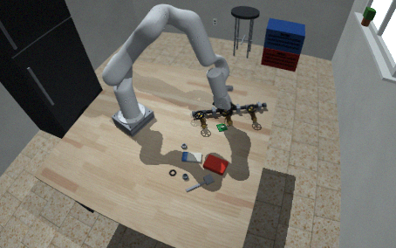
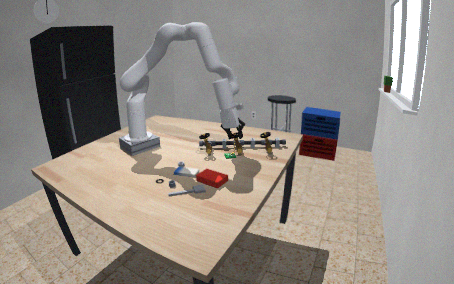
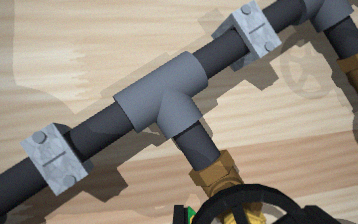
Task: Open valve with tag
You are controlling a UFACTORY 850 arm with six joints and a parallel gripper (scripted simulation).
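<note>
A dark pipe with three brass valves lies on the far right of the wooden table. The middle valve's black handwheel shows at the bottom edge of the wrist view, on a brass stem below a grey tee. A green tag lies on the table beside the middle valve; it also shows in the exterior view. My gripper stands over the middle valve and is shut on its handwheel. The left valve and right valve stand apart from the gripper.
A red box, a blue-and-white box, a black ring, two nuts and a grey scraper lie in the table's middle. The arm's base stands at the left. A stool and crates stand beyond the table.
</note>
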